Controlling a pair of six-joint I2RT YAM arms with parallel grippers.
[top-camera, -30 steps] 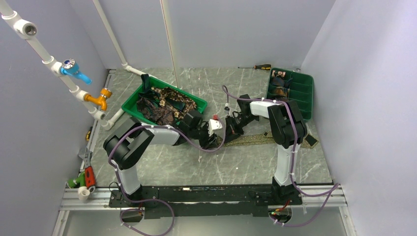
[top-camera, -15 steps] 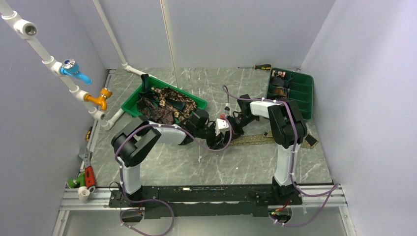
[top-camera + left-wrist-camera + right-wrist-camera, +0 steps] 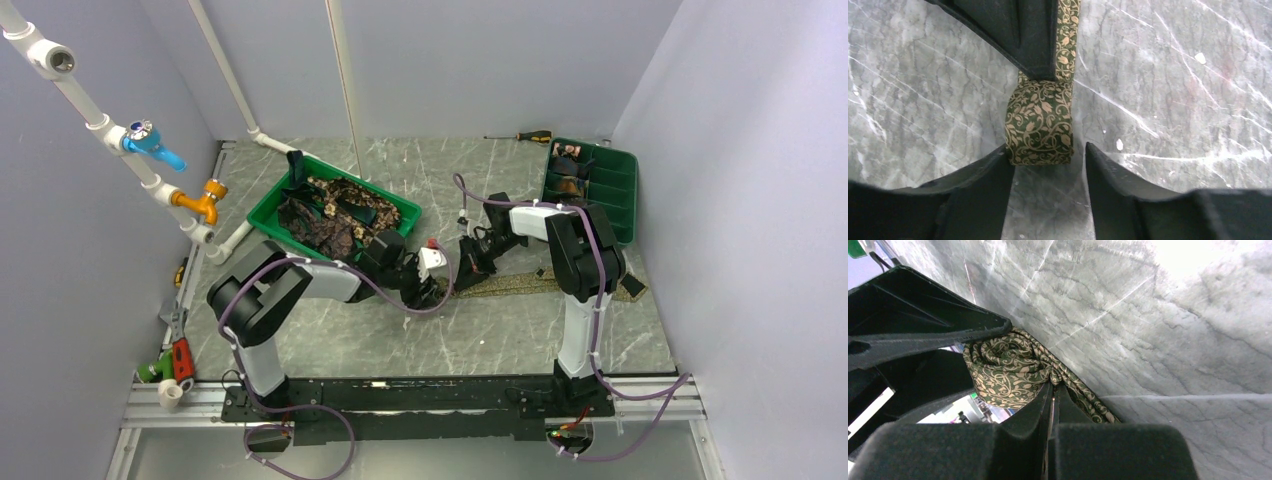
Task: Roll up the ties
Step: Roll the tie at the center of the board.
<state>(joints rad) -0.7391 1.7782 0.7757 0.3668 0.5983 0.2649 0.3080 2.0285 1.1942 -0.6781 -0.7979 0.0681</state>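
Here the marbled grey counter point(image 3: 400, 330) carries a woven olive tie point(image 3: 520, 285), vine-patterned, flat toward the right edge, its rolled end point(image 3: 1038, 125) mid-counter. The left gripper point(image 3: 1047, 150) straddles it, gaping; the right gripper point(image 3: 1051, 390) pinches the fabric tight.

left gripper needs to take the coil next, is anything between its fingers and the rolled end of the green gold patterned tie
Nothing visible does. The open left gripper straddles the coil of the green gold-vine-patterned fabric tie, on the grey marble table. The right gripper is shut on the strip beyond the coil, not between.
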